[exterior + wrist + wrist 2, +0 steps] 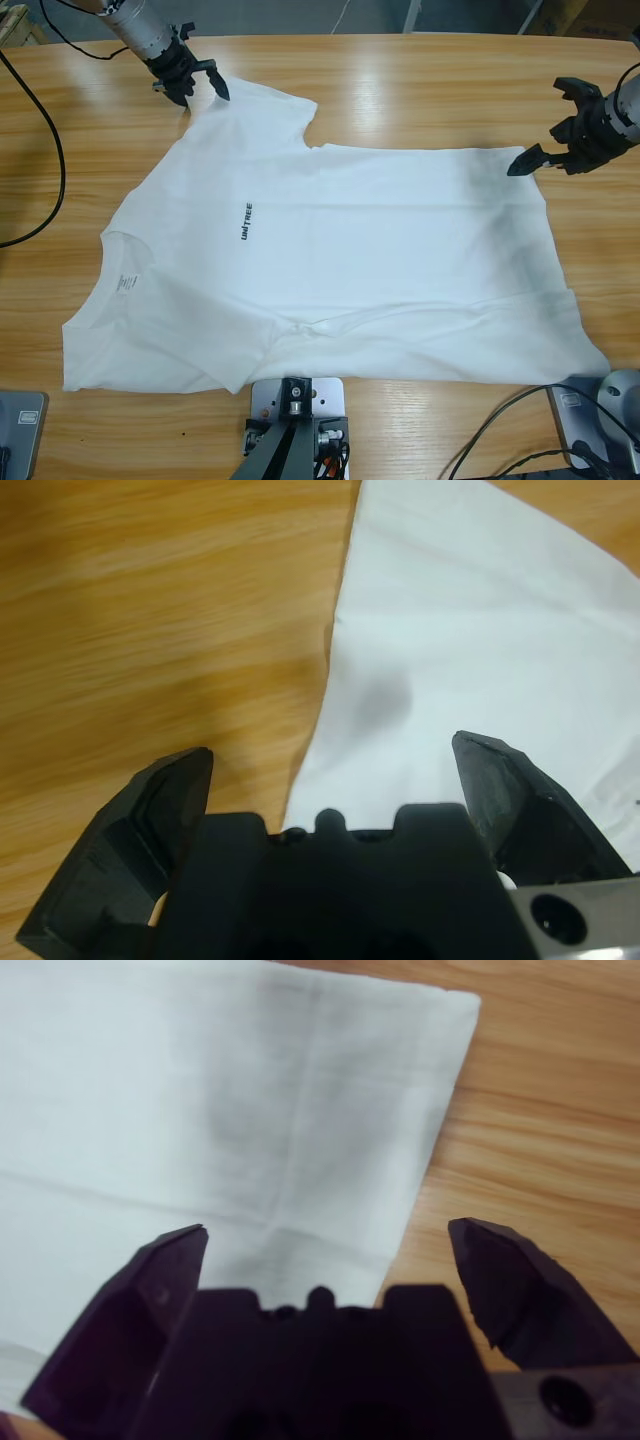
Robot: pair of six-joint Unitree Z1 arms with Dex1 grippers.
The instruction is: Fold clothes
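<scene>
The T-shirt (330, 270) lies on the wooden table (420, 90) with its near side already folded in, collar toward the left of the high view, hem toward the right, chest lettering (246, 221) facing up. Far left, a black cable (45, 150) crosses bare wood.

My left gripper (192, 82) hangs at the upper sleeve's outer edge, jaws spread wide and empty; along my wrist, the cloth's edge (335, 670) runs between the two jaws, one over wood, one over fabric.

At the right, my right gripper (548, 150) sits at the hem's upper corner, jaws likewise apart and holding nothing; that corner (455, 1005) lies just ahead of the jaws, slightly off toward the wood side.

The step in hand, as I judge it, is taking hold of the far edge at both points. To do it well, I should lower each jaw pair astride the edge, catch both layers, close together, and lift evenly so the cloth does not skew.
</scene>
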